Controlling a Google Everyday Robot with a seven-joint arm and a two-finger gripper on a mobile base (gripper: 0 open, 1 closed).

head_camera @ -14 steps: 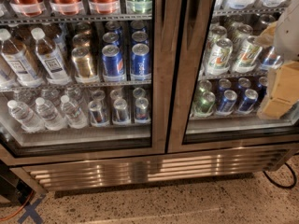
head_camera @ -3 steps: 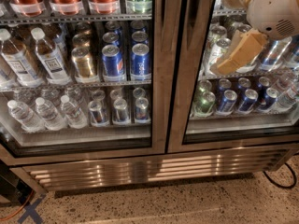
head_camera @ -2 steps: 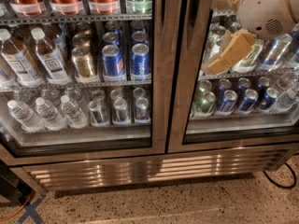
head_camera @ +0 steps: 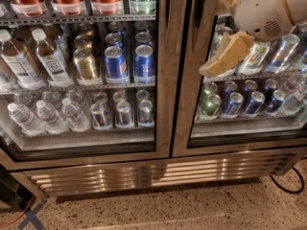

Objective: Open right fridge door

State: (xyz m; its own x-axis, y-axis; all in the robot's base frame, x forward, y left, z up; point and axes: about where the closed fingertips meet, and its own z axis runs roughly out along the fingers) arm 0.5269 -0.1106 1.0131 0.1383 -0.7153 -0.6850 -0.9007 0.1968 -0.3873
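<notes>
The right door (head_camera: 181, 114) fills the right half of the fridge and is shut, its steel stile lying flush against that of the left door (head_camera: 162, 80) along a dark seam. The hand (head_camera: 214, 35) hangs high in front of the right door's glass, just right of that stile. Its two tan fingers (head_camera: 225, 56) stand apart with nothing between them, so it is open. It seems to be placed there because the door must swing from this middle edge, so a grip near the seam gives the best pull. A recessed handle shows in the right door's stile, and whether the hand touches the door I cannot tell. Behind it sits the arm's white, rounded wrist (head_camera: 268, 8), smooth plastic with a small round vent.

Both doors are clear panes in wide brushed steel with a dark inner edge, hard and slick, which offers little to hold besides the handle. Through the right pane are silver, green and blue cans (head_camera: 233, 104) upright in rows on wire shelves. Through the left pane are gold and blue cans and clear water bottles (head_camera: 72, 114). Below runs a ribbed steel grille (head_camera: 144, 174), then a speckled stone floor (head_camera: 192, 210) with a black cable (head_camera: 288, 183) at the right.
</notes>
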